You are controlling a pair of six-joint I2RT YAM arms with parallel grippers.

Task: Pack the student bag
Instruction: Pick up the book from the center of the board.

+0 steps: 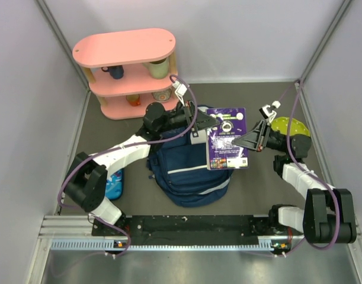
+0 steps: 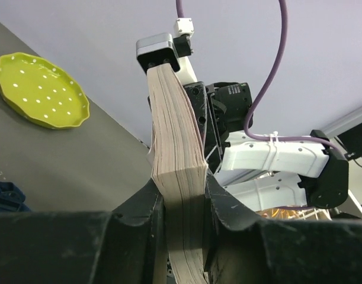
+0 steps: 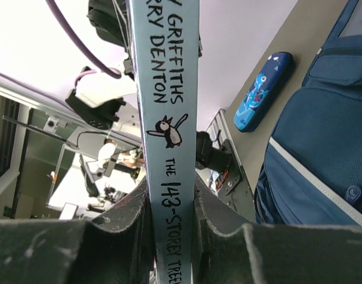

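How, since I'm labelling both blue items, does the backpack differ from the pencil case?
The backpack is navy with thin white stripes; the pencil case is brighter blue with a cartoon print. The backpack is much larger than the pencil case. The backpack sits centrally; the pencil case lies apart on its left. Both are blue and rest on the table.

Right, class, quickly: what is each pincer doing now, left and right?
Left pincer: closed on the book, at its page edge.
Right pincer: closed on the same book, at its spine.
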